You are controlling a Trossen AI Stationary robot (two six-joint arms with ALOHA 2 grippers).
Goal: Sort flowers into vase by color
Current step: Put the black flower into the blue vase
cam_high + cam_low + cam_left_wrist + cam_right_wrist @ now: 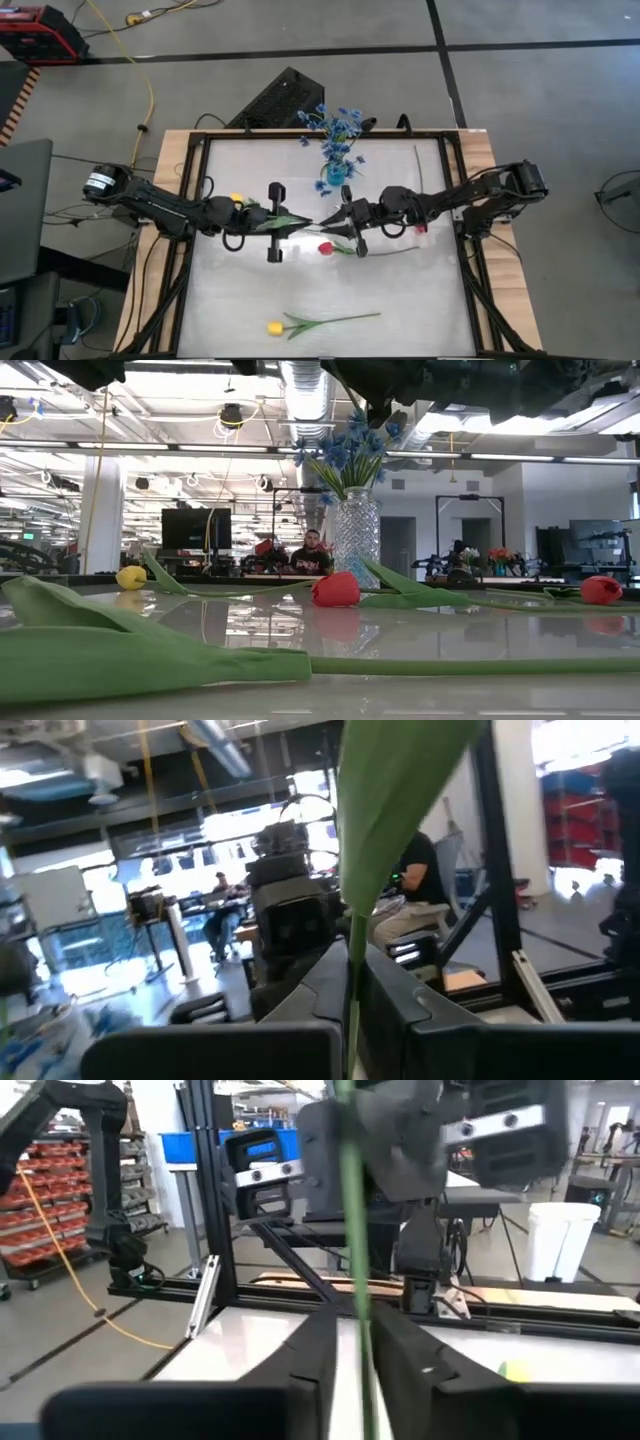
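Observation:
My left gripper (298,222) (350,1020) and my right gripper (328,226) (362,1370) face each other over the table's middle. The left one is shut on one green flower stem (352,1230) with a broad leaf (285,222) (400,800). Its bloom does not show. A yellow tulip head (237,200) (131,577) sits beside the left wrist; whether it belongs to that stem I cannot tell. The vase (335,172) (357,535) stands toward the far edge with blue blossoms (335,125) in it. Two red tulips (325,247) (420,228) and a yellow tulip (275,327) lie on the table. My left gripper pinches the thin stem (352,970) between its two fingers, just below the broad leaf, coming level from the table's left. The stem is lifted clear of the table. My right gripper is opening, the same stem (358,1310) between its two fingers, level from the table's right, fingertips close to the left gripper's.
The red tulip (335,589) lies just nearside of the grippers, its stem running right. The second red one (600,589) lies under the right arm. The near yellow tulip's leaf (150,650) lies by the near edge. A bare stem (418,165) lies far right. A black frame (190,200) rims the table.

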